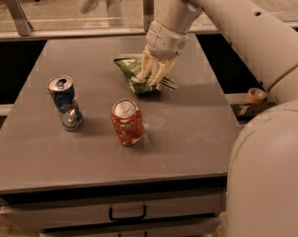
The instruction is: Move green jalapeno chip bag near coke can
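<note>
The green jalapeno chip bag [130,67] lies crumpled on the grey table [188,127], back of centre. My gripper [150,78] reaches down from above and is shut on the bag, its pale fingers [158,72] covering the bag's right half. The coke can [127,122], red-orange with a silver top, stands upright in front of the bag, about a can's height away from it.
A dented blue-and-silver can [66,102] stands left of the coke can. My white arm [247,28] spans the upper right and my base [270,177] fills the lower right. A drawer handle [127,213] sits below the table's front edge. An orange tape roll [256,95] lies off the right edge.
</note>
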### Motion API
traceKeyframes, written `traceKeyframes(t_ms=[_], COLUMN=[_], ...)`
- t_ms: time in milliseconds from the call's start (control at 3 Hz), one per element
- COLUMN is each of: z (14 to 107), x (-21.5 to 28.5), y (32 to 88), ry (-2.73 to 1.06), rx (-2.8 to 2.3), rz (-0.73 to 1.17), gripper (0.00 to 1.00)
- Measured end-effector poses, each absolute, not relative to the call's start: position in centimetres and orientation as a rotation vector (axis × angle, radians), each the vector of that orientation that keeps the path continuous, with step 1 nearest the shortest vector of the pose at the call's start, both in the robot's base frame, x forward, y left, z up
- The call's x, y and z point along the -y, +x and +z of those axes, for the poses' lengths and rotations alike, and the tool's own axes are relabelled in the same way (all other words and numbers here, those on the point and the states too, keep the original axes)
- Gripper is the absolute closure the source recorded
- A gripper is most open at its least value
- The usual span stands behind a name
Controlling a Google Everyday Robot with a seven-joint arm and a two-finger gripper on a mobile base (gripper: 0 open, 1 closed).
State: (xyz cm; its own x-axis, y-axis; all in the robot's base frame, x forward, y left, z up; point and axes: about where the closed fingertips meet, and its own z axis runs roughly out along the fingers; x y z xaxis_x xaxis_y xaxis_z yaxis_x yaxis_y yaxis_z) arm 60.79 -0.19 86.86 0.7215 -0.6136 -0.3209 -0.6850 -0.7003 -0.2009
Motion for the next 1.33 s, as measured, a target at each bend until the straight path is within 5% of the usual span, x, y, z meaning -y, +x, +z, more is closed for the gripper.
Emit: traceKeyframes(t_ms=[333,1333], z=[87.0,87.1], x=[0.4,1.9], y=[57.5,52.7], ry=[-2.566,-2.486], rx=[-1.108,-1.243], rz=[0.443,0.600], gripper=[1.00,0.35])
